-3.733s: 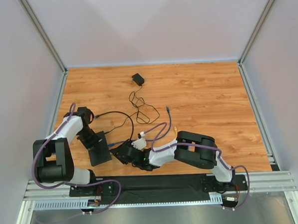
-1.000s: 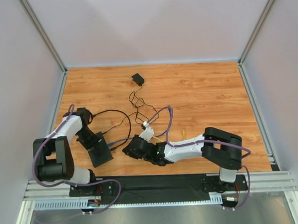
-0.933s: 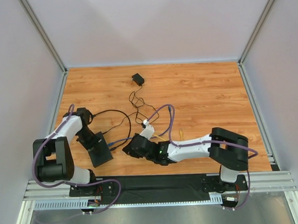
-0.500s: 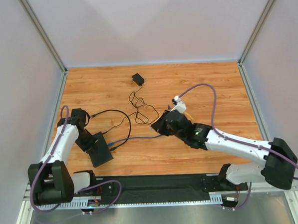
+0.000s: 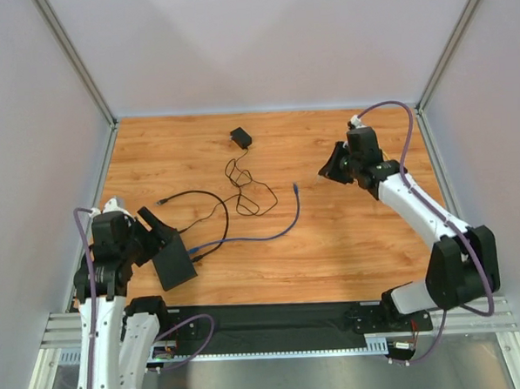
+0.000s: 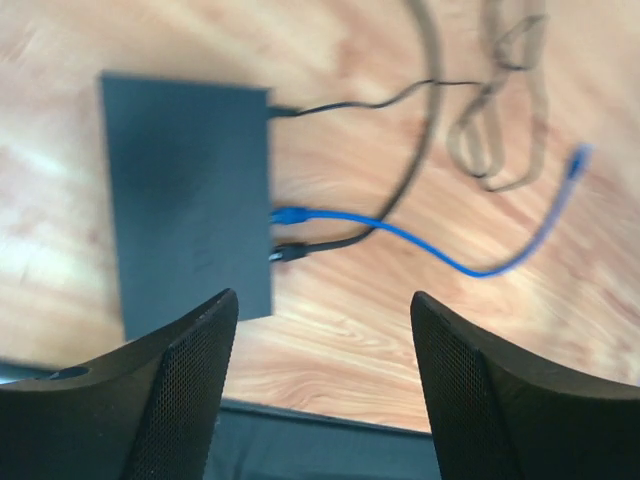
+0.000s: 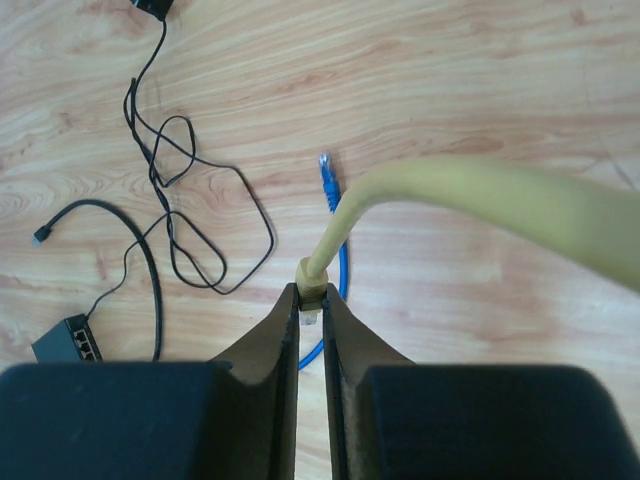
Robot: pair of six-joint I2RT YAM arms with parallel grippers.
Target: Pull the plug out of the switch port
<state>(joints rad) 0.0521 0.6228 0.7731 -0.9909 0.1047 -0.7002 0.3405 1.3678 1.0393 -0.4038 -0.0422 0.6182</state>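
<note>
The switch (image 5: 173,265), a flat black box, lies at the near left of the wooden table. In the left wrist view the switch (image 6: 185,190) has a blue cable (image 6: 400,235) and a thicker black cable (image 6: 330,243) plugged into its edge. My left gripper (image 6: 322,300) hovers open above and just off the switch, holding nothing. Raised at the far right, my right gripper (image 5: 333,169) is shut on the yellow plug (image 7: 312,288), which is free of the switch. Its yellow cable (image 7: 460,185) arcs up past the camera.
A small black adapter block (image 5: 240,137) with a tangled thin lead (image 5: 242,191) lies at the back middle. The blue cable's free end (image 5: 293,189) rests mid-table. A black base rail (image 5: 275,320) runs along the near edge. Frame posts and walls enclose the table.
The left gripper has opened, let go of the switch and drawn back. The right arm swung from beside the switch to the far right, carrying the yellow plug.
</note>
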